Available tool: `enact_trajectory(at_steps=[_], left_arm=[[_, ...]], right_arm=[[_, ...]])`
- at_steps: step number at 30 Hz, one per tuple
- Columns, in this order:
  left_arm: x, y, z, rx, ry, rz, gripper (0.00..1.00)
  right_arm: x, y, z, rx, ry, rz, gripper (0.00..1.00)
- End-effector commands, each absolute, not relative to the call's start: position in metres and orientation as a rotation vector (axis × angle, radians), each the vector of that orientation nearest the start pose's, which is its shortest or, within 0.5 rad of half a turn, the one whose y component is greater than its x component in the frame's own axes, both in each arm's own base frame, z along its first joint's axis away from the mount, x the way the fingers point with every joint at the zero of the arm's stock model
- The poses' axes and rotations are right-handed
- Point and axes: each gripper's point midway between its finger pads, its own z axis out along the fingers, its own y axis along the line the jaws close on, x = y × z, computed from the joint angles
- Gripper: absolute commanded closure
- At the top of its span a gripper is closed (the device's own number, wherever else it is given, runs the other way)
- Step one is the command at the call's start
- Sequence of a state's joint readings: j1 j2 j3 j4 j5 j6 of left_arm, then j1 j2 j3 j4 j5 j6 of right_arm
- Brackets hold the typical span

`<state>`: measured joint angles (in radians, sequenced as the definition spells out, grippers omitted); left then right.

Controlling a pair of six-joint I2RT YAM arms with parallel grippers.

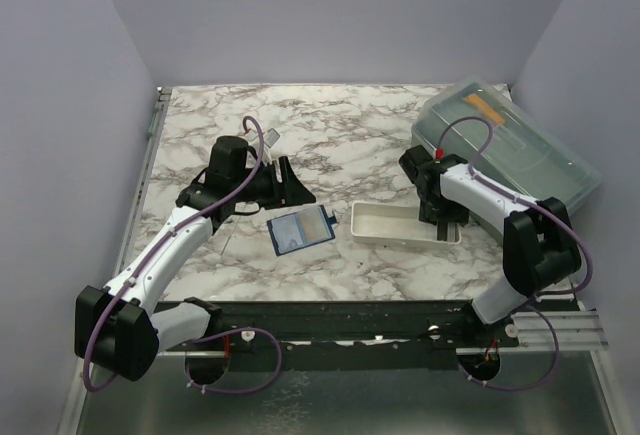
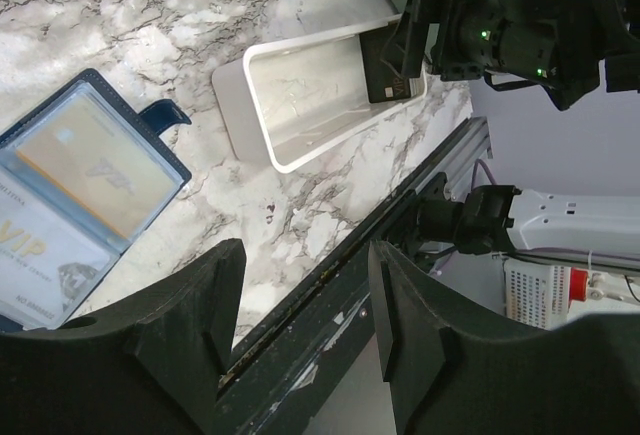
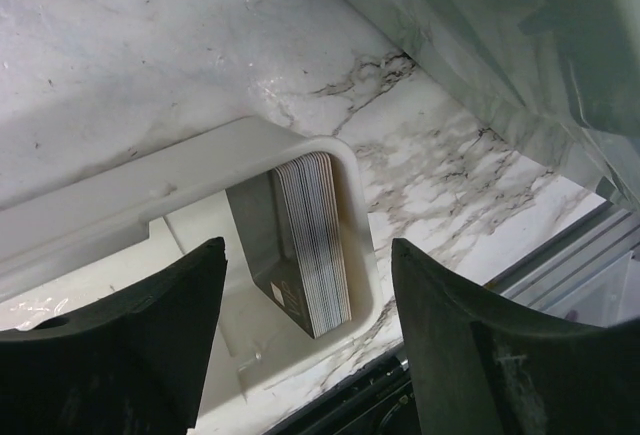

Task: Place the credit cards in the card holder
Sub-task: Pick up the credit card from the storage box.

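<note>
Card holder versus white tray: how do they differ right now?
The card holder is dark navy, lying opened flat; the white tray is a walled trough. The card holder's golden card lies flat in a clear pocket; the white tray's card stack stands on edge at one end. Both rest on the marble table.

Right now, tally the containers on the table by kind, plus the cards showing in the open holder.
Card holder: 1
White tray: 1
Translucent plastic box: 1
Golden-tan card: 1
Pale card: 1
Total: 5
</note>
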<state>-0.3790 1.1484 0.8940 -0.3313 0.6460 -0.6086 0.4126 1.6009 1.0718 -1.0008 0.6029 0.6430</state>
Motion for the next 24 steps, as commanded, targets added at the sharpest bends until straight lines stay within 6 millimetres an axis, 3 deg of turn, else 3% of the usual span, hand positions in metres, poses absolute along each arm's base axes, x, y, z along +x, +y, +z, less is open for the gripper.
enact_trajectory(at_steps=[1, 8, 15, 24], left_arm=[[0.239, -0.233, 0.215, 0.178, 2.277, -1.271, 0.41], [0.24, -0.233, 0.212, 0.173, 2.285, -1.267, 0.41], [0.242, -0.234, 0.212, 0.173, 2.287, -1.269, 0.41], [0.243, -0.234, 0.21, 0.167, 2.293, -1.267, 0.41]], right_arm=[[0.261, 0.025, 0.061, 0.309, 2.709, -0.702, 0.32], [0.255, 0.013, 0.056, 0.285, 2.721, -0.799, 0.45], [0.262, 0.014, 0.067, 0.267, 2.695, -0.779, 0.56], [0.266, 0.013, 0.074, 0.237, 2.685, -0.805, 0.56]])
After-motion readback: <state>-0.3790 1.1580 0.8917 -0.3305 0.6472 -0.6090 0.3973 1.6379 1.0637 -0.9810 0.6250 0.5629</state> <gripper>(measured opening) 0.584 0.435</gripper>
